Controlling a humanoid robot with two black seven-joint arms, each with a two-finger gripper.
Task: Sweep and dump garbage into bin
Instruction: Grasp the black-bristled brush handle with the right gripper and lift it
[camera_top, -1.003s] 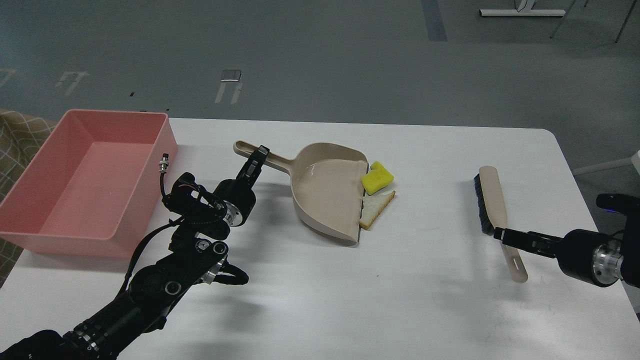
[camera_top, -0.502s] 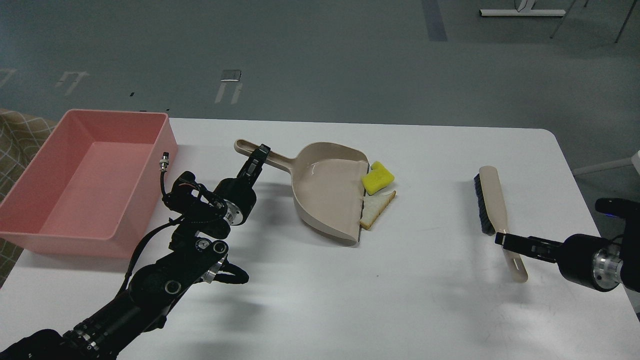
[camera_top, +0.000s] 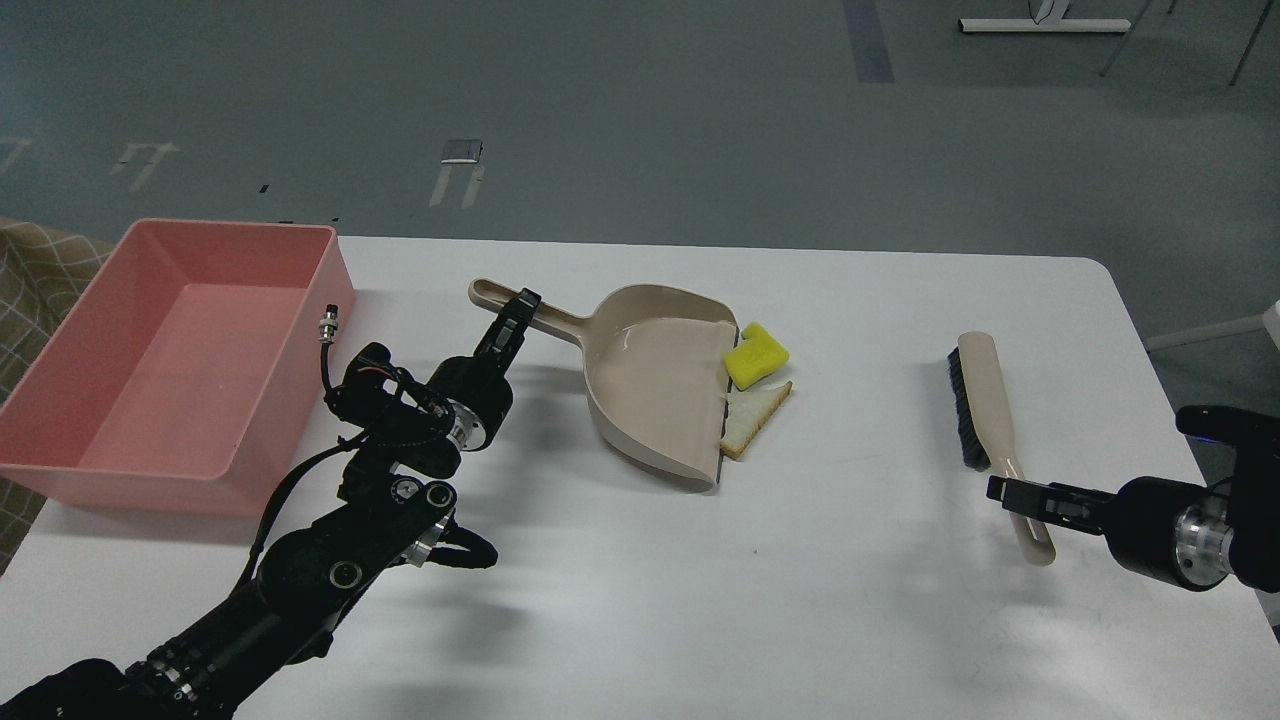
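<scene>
The yellow sponge chunk (camera_top: 755, 355) and the triangular white bread slice (camera_top: 752, 417) lie on the white table, touching the open lip of the beige dustpan (camera_top: 655, 385). My left gripper (camera_top: 517, 308) is closed around the dustpan's handle (camera_top: 495, 296). The beige brush (camera_top: 985, 400) with black bristles lies on the table at the right. My right gripper (camera_top: 1005, 492) is level with the lower part of the brush handle; its fingers look like one dark bar. The pink bin (camera_top: 170, 350) stands at the far left, with nothing in it.
The table's right edge (camera_top: 1190, 440) runs close behind my right arm. A small metal connector on a cable (camera_top: 326, 328) sticks up from my left arm beside the bin's right wall. Grey floor lies beyond the table's far edge.
My right gripper has slid back down along the brush handle towards its near end. The brush, the dustpan, the garbage and my left arm have not moved.
</scene>
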